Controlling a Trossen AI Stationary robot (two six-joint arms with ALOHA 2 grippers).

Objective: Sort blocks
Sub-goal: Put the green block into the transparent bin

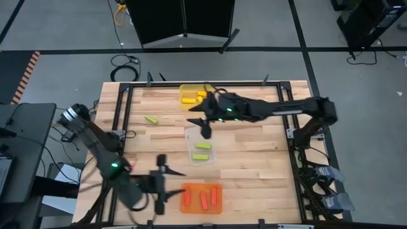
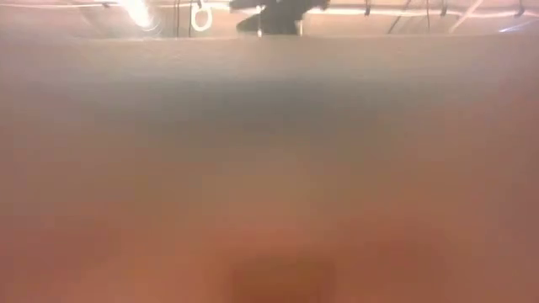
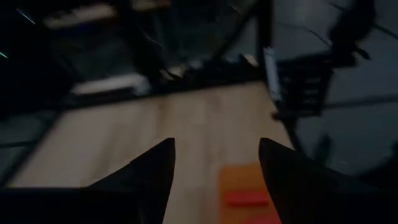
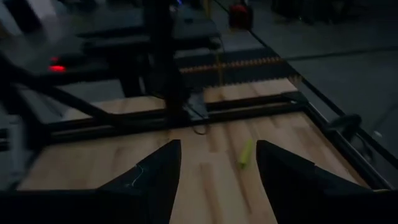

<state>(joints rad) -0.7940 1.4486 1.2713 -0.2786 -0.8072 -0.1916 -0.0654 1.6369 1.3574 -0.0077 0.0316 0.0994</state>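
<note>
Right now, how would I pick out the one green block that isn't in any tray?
Start at the wooden table in the high view and find the yellow tray at its far edge. Left of that tray and slightly nearer, a lime green block lies alone on bare wood. The other two green blocks sit inside the clear tray at the centre; this one touches nothing.

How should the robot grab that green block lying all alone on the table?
From straight above, pinching the loose green block across its two long sides, near the middle. It lies flat on the bare table, slightly slanted, with nothing beside it, so the fingers should turn to match the slant. The open right gripper looks nearer.
</note>
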